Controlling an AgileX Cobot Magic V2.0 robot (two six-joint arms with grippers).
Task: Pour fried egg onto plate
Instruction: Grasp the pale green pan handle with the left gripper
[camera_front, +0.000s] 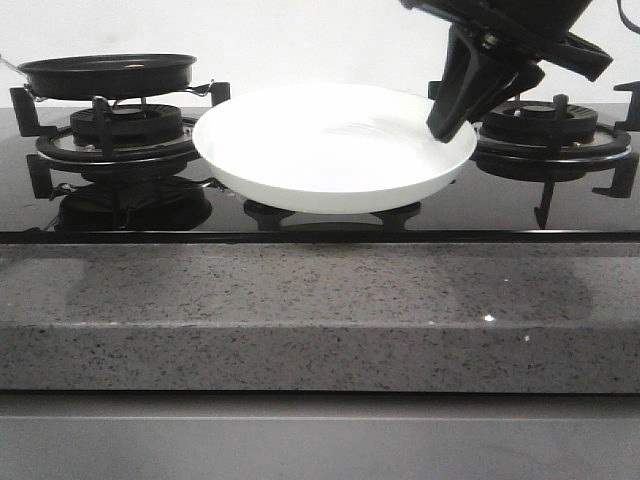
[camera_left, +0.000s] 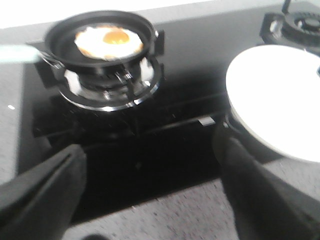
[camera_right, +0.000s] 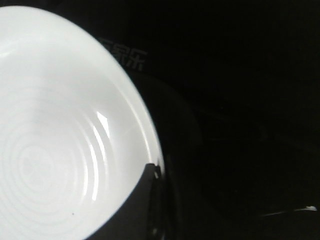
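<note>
The fried egg (camera_left: 109, 41), white with an orange yolk, lies in a black frying pan (camera_left: 102, 42) on the left burner; in the front view only the pan (camera_front: 105, 72) shows. The white plate (camera_front: 330, 145) is at the middle of the cooktop. My right gripper (camera_front: 445, 128) is shut on its right rim; in the right wrist view one finger (camera_right: 142, 205) lies over the rim of the plate (camera_right: 55, 125). My left gripper (camera_left: 150, 150) is open and empty over the cooktop's front edge, short of the pan, with the plate (camera_left: 280, 95) beside it.
A black glass cooktop (camera_front: 560, 210) has a left burner with pan supports (camera_front: 110, 135) and a right burner (camera_front: 550, 130) behind my right arm. A speckled grey counter edge (camera_front: 320, 310) runs along the front. The pan's pale handle (camera_left: 17, 54) points away from the plate.
</note>
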